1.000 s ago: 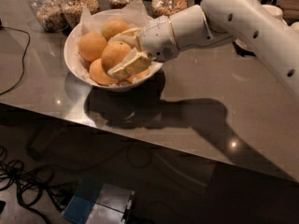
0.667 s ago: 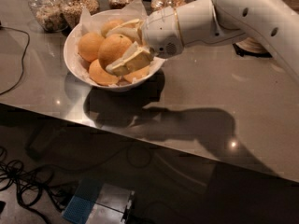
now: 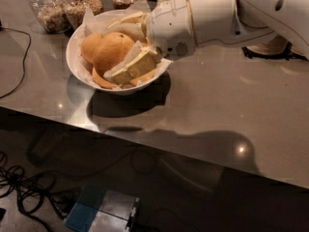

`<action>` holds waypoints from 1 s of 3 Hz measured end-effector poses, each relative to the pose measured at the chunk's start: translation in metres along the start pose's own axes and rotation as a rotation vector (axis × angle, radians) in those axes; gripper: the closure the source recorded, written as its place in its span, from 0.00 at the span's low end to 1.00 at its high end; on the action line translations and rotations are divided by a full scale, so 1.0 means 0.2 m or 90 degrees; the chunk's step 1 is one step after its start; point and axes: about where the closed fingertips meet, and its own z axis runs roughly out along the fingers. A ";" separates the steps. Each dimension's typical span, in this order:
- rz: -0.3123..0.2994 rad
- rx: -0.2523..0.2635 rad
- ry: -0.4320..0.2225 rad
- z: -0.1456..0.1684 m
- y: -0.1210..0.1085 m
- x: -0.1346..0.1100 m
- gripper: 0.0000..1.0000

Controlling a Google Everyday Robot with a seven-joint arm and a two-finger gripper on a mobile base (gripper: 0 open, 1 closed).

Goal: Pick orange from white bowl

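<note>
The white bowl (image 3: 77, 69), lined with crinkled paper, stands at the back left of the grey counter and holds several oranges. My gripper (image 3: 111, 51) reaches into it from the right on a white arm (image 3: 207, 16). Its two cream fingers (image 3: 133, 67) are spread, one above and one below the front orange (image 3: 112, 54), which is held between them. Another orange (image 3: 89, 45) lies to its left, and one more (image 3: 99, 79) is partly hidden under the lower finger. The front orange is lifted off the others.
Glass jars of dry food (image 3: 48, 6) stand in a row behind the bowl. A dark round stand (image 3: 270, 47) sits at the back right. A black cable (image 3: 21, 66) runs over the counter's left end. The counter's front edge (image 3: 145, 137) drops to a floor with cables.
The arm has shifted slightly up and left, carrying the fingers a little further over the oranges. The bowl stays where it was, but the front orange has risen with the gripper.
</note>
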 end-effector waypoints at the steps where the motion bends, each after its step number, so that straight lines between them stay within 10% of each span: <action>1: 0.002 -0.059 -0.020 0.06 0.06 -0.03 1.00; 3: 0.026 -0.196 -0.096 0.20 0.16 0.01 1.00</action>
